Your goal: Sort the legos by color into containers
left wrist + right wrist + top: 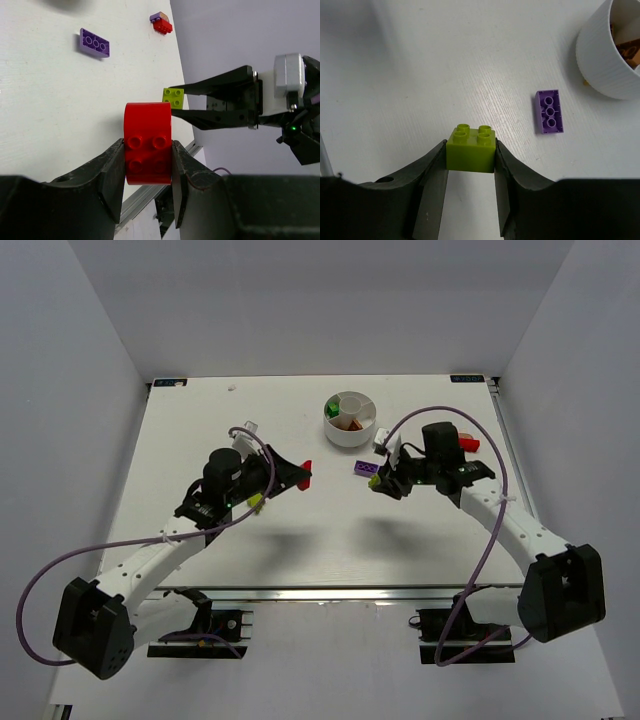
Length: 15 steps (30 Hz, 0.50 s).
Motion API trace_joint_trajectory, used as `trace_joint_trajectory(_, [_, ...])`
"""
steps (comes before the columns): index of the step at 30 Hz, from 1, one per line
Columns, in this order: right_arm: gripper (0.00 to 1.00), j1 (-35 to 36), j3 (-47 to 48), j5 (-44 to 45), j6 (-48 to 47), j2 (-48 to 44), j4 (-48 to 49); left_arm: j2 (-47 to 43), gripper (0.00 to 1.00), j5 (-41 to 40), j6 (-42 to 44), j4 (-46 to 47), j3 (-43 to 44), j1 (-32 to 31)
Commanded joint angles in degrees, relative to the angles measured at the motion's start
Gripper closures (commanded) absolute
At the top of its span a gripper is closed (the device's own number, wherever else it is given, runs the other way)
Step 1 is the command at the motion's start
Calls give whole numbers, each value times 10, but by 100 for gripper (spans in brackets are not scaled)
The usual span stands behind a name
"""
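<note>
**Condition.** The left tool [148, 150] was pinching a red brick [148, 130] by its two flat sides, studs facing the wrist camera. The right tool [470, 161] was pinching a yellow-green brick [471, 145] the same way. Both held bricks sat in front of the white dish [350, 436], the red one to its left and the yellow-green one just to its right. A flat purple brick [550, 111] lay loose on the bench [200, 420] near the dish wall. A green brick [334, 410] and orange pieces [353, 423] already lay in separate wedges.

**Step in hand — delivery.** In my judgement each brick should be carried over the rim and centred above one wedge before release, low enough not to bounce across a divider. The arms should go one at a time, as the dish is small and both tools would crowd it. The red brick needs an unused wedge. Whether yellow-green joins the green is a call for the operator.

**Not established.**
- The dish dividers and free wedges were too small to count from above, and the right wrist view cut the dish off.
- A red-and-purple piece [161, 23] lay beyond the right arm, partly hidden by it in the top view.
- Both held bricks hung well above the bench, but exactly how high could not be told.
</note>
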Motion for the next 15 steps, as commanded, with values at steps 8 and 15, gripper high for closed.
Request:
trace_joint_trajectory(8, [100,-34,110,0,-59,71,-25,-50,92,-12,7,-1,-40,7])
trace_joint_trajectory(15, [100,-44,179,9,-86,131,-37,-67,92,-21,12,-12,-49,8])
